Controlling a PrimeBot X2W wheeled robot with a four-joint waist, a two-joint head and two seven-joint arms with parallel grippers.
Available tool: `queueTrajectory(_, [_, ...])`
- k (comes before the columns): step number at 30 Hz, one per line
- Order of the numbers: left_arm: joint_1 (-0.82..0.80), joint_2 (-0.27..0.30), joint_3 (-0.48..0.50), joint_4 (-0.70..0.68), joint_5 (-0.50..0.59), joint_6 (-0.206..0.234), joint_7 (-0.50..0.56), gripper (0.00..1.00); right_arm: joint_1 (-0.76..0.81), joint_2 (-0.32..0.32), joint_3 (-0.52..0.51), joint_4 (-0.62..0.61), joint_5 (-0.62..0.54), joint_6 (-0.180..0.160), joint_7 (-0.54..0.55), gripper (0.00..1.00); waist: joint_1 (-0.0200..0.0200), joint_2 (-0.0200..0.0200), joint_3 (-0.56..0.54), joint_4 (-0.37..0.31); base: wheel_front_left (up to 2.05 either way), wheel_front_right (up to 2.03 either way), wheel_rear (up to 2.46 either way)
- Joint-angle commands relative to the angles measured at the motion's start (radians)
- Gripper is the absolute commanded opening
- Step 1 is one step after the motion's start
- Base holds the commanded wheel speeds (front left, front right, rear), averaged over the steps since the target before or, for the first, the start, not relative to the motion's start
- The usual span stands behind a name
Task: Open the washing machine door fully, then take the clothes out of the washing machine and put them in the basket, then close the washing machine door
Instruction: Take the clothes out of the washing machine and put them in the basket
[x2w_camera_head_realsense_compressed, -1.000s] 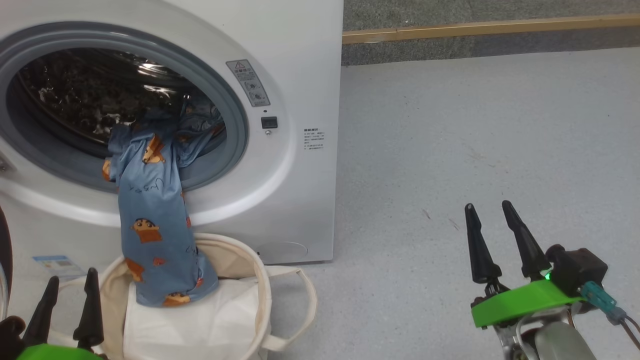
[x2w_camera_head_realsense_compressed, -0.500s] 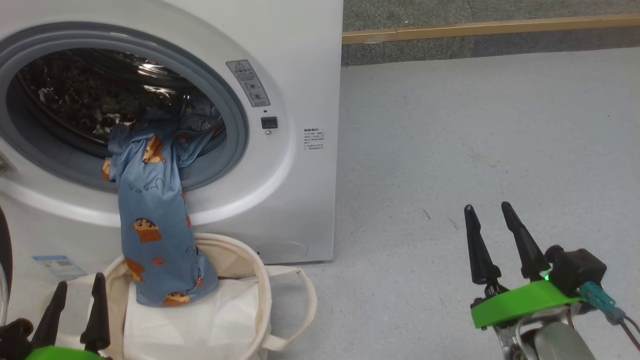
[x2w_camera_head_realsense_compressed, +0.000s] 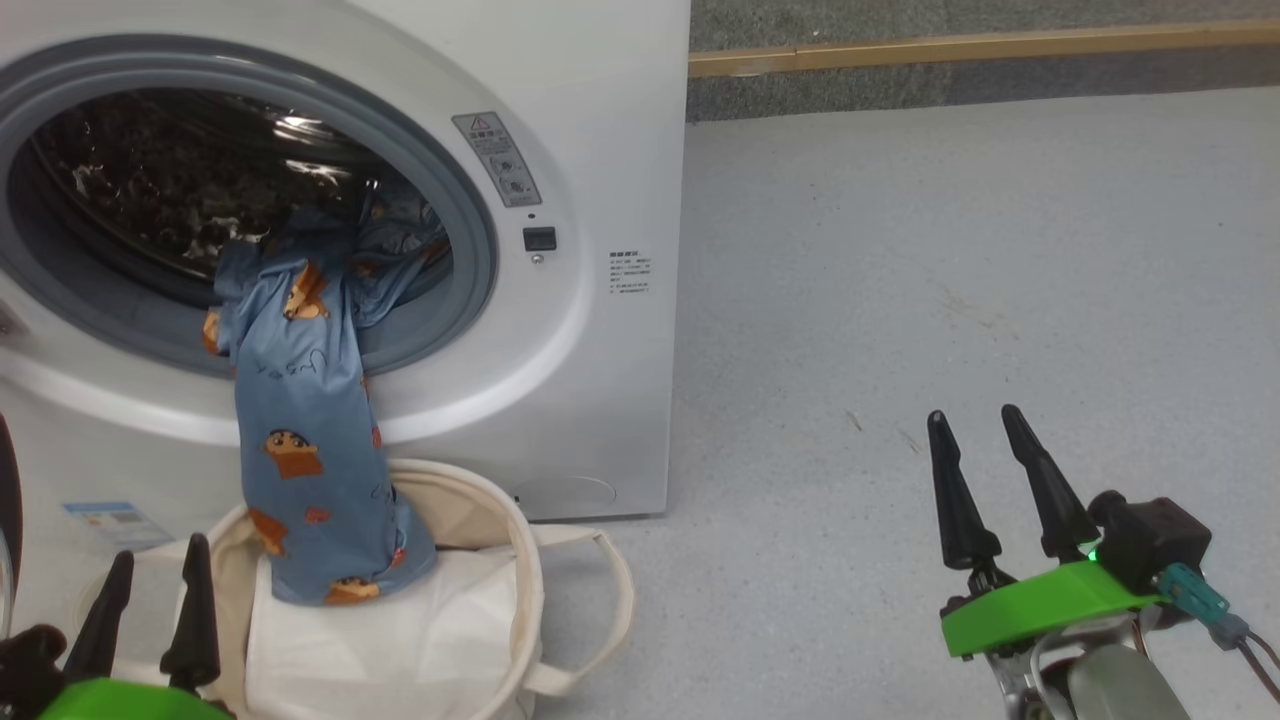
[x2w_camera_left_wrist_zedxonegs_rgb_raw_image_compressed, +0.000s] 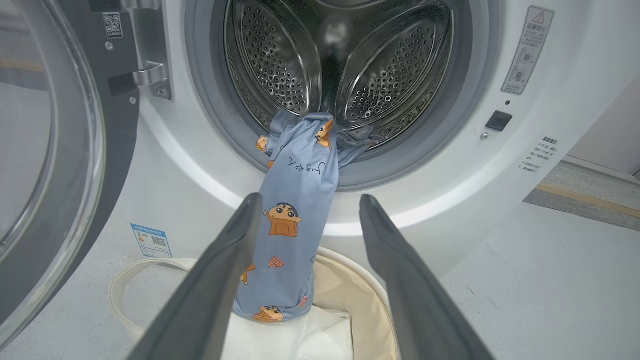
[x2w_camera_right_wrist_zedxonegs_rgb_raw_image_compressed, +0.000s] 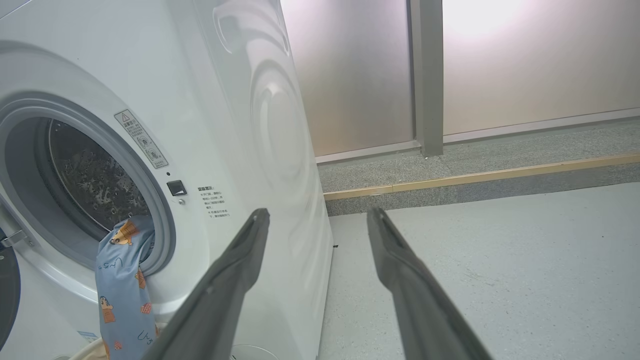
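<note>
While the clothes are hanging from washer into basket, the left gripper and right gripper are hovering — spread, empty.

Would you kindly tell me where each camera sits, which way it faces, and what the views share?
Head view: on the head, looking forward and down at washer, clothes and basket; left gripper lower left, right gripper lower right.
Left wrist view: on the left wrist, facing into the drum, door at its left; own fingers frame the clothes.
Right wrist view: on the right wrist, facing the washer's corner and floor; own fingers at bottom.
Shared: all show the clothes hanging from the drum mouth.
</note>
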Motion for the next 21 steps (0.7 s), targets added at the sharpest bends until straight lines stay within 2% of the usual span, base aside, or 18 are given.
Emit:
queueTrajectory(1, [-0.059, 0.032, 0.038, -0.023, -0.004, -0.002, -0.015, 1.00, -0.032, -0.003, 0.022, -0.033, -0.005, 0.001, -0.012, 1.00, 0.0000, -0.0001, 0.003, 0.001, 0.00, 0.00, 0.00])
queueTrajectory(12, [-0.146, 0.053, 0.018, 0.014, -0.007, -0.021, -0.001, 1.00, -0.050, 0.001, 0.017, -0.044, -0.005, 0.001, -0.012, 1.00, 0.0000, -0.0001, 0.043, 0.005, 0.00, 0.00, 0.00])
queueTrajectory(21, [-0.370, 0.077, -0.042, 0.094, 0.007, -0.050, 0.061, 1.00, -0.093, 0.003, 0.016, -0.085, -0.011, 0.001, -0.012, 1.00, 0.0000, -0.0001, 0.148, 0.013, 0.00, 0.00, 0.00])
